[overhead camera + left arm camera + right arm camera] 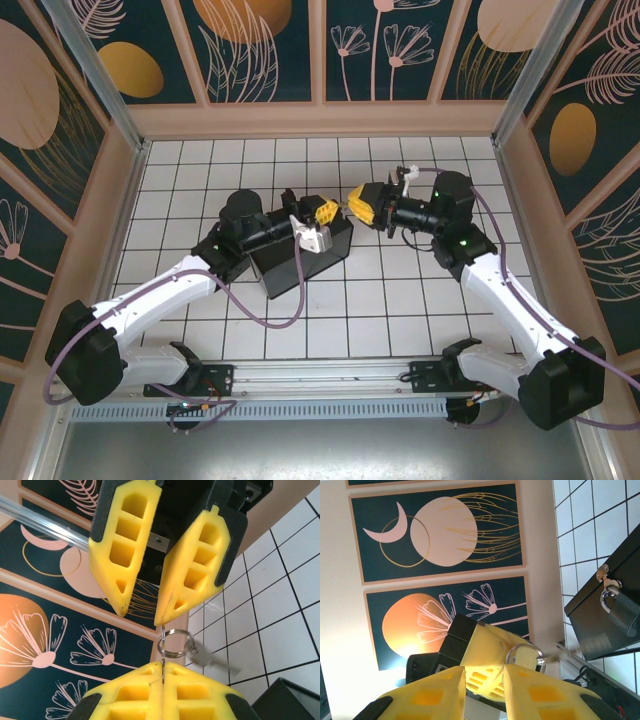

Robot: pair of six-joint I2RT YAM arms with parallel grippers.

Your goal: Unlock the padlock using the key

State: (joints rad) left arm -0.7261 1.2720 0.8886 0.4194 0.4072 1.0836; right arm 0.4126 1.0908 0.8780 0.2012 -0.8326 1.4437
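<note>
My left gripper (163, 666) is shut on a thin metal key ring (176, 643) held in the air above the floor. The key (216, 658) dangles from that ring, grey and blurred. My right gripper (141, 619) faces it with its fingers apart, one fingertip (161, 621) just touching the top of the pinched ring. In the right wrist view my right gripper (484, 669) is open with nothing between its fingers, and the ring (525, 655) sits just beyond them. The padlock (621, 609) hangs from the hasp of the black box (595, 630). Both grippers (322, 212) (352, 205) meet above the box (290, 270).
The white tiled floor (380, 300) is walled in by panels painted with flowers and moons (250, 40). The box lies under the left arm's wrist, a little left of centre. A corner of the box (295, 700) shows below the dangling key.
</note>
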